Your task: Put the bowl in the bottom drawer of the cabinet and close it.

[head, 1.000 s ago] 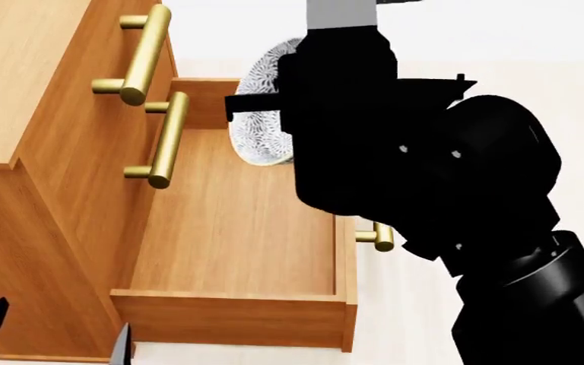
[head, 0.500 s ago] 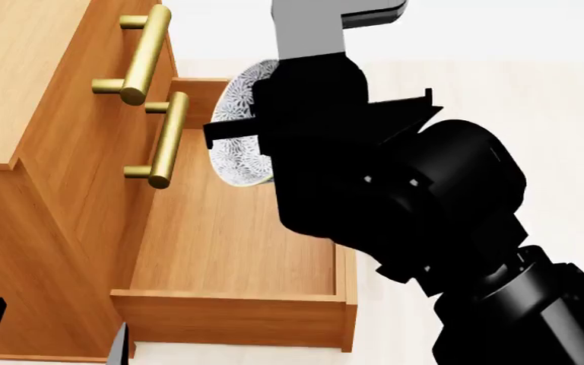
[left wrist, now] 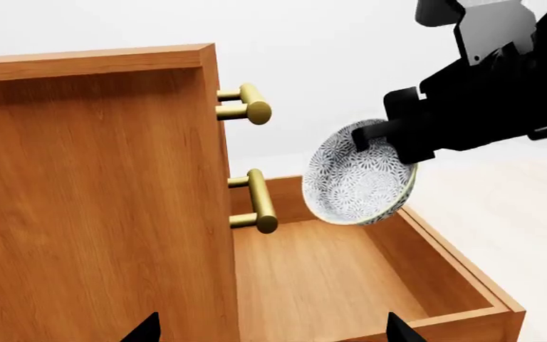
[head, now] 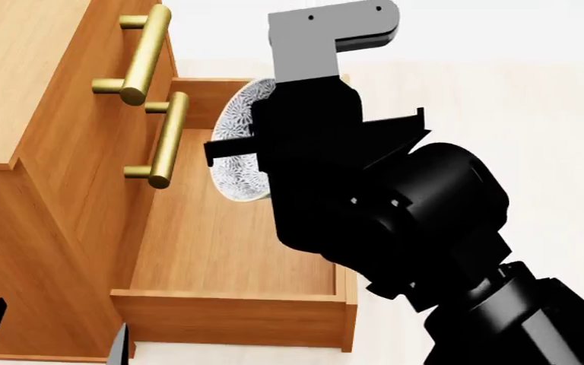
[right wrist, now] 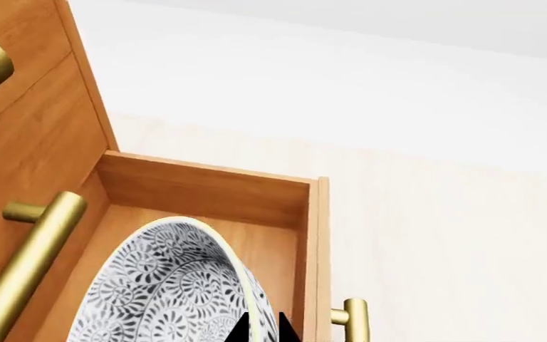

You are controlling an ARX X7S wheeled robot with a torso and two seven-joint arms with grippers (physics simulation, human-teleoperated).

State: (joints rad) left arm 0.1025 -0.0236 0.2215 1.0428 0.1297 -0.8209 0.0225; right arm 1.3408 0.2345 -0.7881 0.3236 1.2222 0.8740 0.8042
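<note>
Right hand [left wrist: 387, 135] pinches the bowl [left wrist: 357, 184] by its rim, tilted on edge directly above the open bottom drawer [left wrist: 330, 285]. Remaining steps: lower and release the bowl, then shut the drawer.

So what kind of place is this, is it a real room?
Probably not a real room: it looks computer-made. There is only a wooden cabinet with brass handles, its bottom drawer open, on a plain pale floor before a blank white wall. The right gripper holds a patterned bowl.
</note>
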